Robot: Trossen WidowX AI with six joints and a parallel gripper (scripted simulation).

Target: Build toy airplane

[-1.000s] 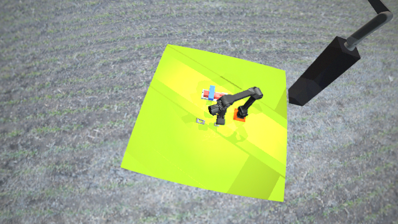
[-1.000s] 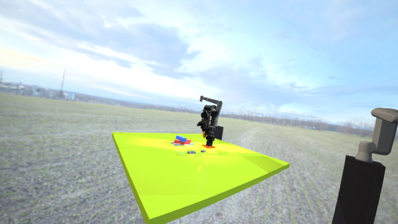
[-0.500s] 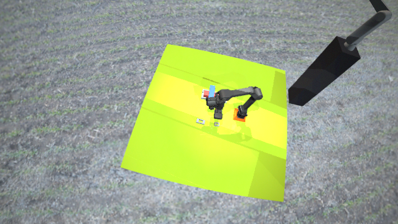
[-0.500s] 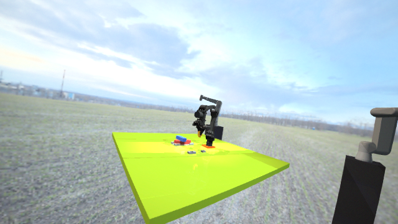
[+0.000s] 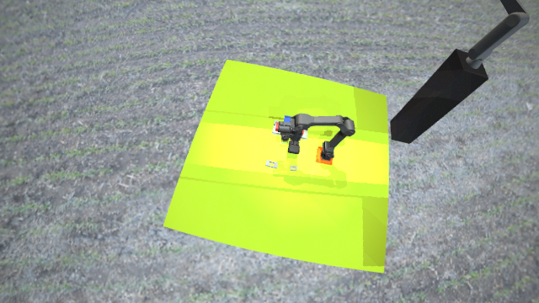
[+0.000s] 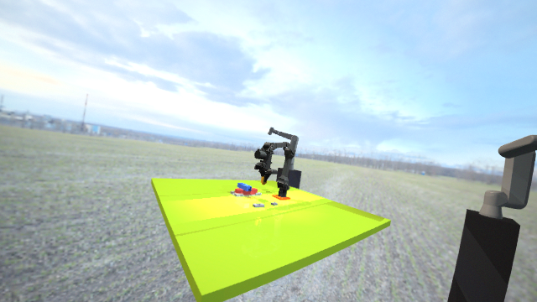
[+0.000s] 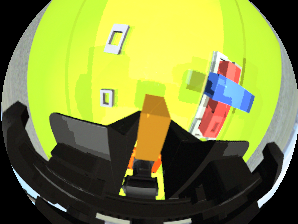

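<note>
The red fuselage (image 5: pixel 276 126) (image 6: pixel 252 191) (image 7: pixel 210 120) lies in the white cradle (image 5: pixel 304 135) (image 7: pixel 203 108). The blue wing (image 5: pixel 287 119) (image 6: pixel 244 186) (image 7: pixel 232 93) lies across the top of the fuselage; whether its tab is fully down cannot be told. A small square socket shows uncovered near the fuselage's near end in the wrist view. My gripper (image 7: pixel 151 116) is shut on the orange tail fin (image 6: pixel 263 180) (image 7: pixel 153 131). It holds the fin above the table, to the side of the cradle, with the fin sticking out past the fingertips. In the top view the arm hides the fin and part of the fuselage.
Two flat, pale holders lie on the table, a larger one (image 6: pixel 258 205) (image 7: pixel 113 49) and a smaller one (image 6: pixel 273 204) (image 7: pixel 107 104). The arm's base stands on an orange plate (image 5: pixel 318 156). A dark pedestal (image 5: pixel 435 97) with a grey arm stands beyond the table edge.
</note>
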